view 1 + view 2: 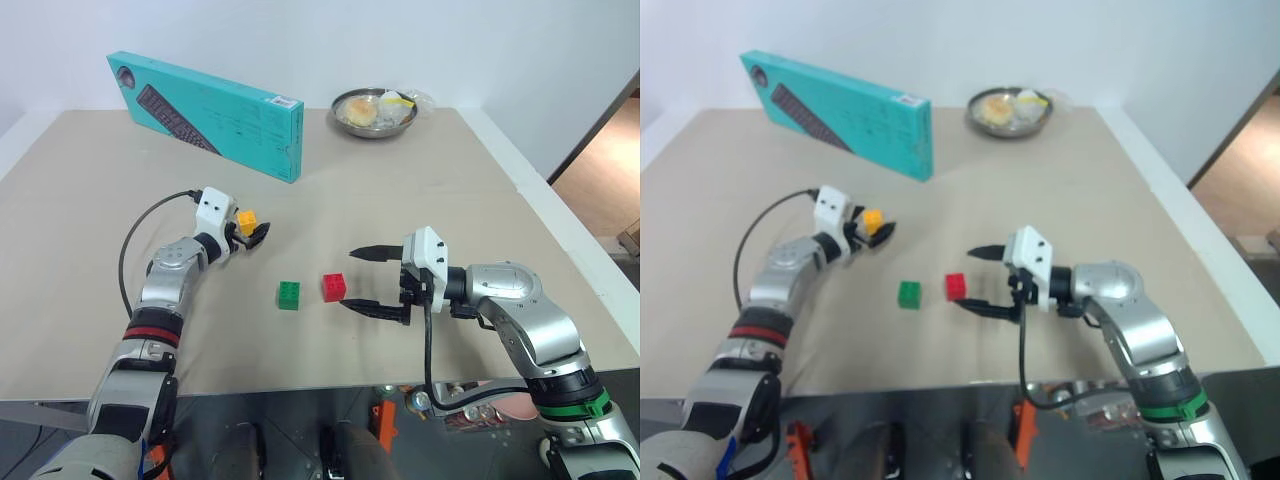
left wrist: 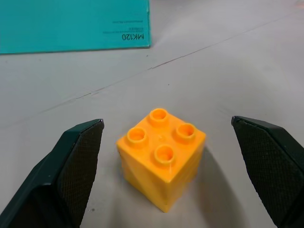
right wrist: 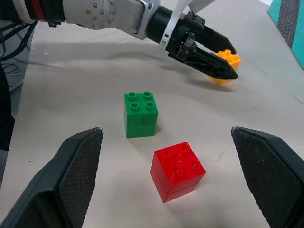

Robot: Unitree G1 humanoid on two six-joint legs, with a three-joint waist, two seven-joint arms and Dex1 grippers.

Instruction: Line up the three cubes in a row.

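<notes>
Both tools gape – left tool (image 1: 252,233) straddles the yellow-orange cube (image 2: 162,157); right tool (image 1: 365,280) faces the red cube (image 3: 177,170).

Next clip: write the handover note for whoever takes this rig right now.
Left gripper: jaws open around the yellow cube, not closed on it.
Right gripper: jaws open, holding nothing, beside the red cube.
Green cube and red cube sit side by side, apart, on the table; the yellow one lies off to the left, further back.
Done: no row yet.
Left: bring the yellow cube into line with the other two.
</notes>
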